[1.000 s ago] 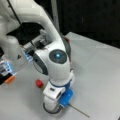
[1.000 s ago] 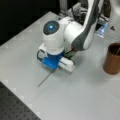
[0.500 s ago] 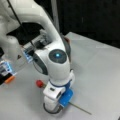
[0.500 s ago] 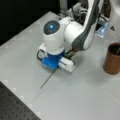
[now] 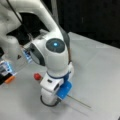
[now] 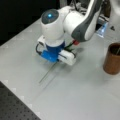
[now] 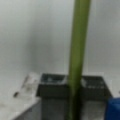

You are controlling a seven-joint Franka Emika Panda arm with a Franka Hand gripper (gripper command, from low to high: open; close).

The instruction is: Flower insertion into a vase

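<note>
The gripper has risen a little since the frames of a second ago: the arm is staying bowed low over the tabletop point(image 6: 75, 100), and the flower is lifting with it while the vase is standing where it was. The gripper point(image 5: 63, 96) is rising just above the grey surface in both front views, its blue-trimmed end point(image 6: 51, 55) hiding the fingertips, so those views are not showing how the jaws stand. The wrist view is giving a closer look: a green flower stem point(image 7: 78, 55) is running straight up the middle of the picture, passing across the dark gripper fingers point(image 7: 53, 87) at the bottom, and the stem is appearing to sit between them, held as the gripper rises. In a front view the thin stem point(image 5: 78, 102) is sticking out from under the gripper toward the bottom right, raised just off the tabletop, while the red flower head point(image 5: 37, 76) is showing on the opposite side of the arm. In a front view the stem point(image 6: 46, 75) is trailing toward the bottom left and the red head point(image 6: 75, 42) is peeking out beside the white arm. The vase point(image 6: 113, 58), a dark-brown upright cylinder, is standing well apart at that view's right edge, with its mouth open.
</note>
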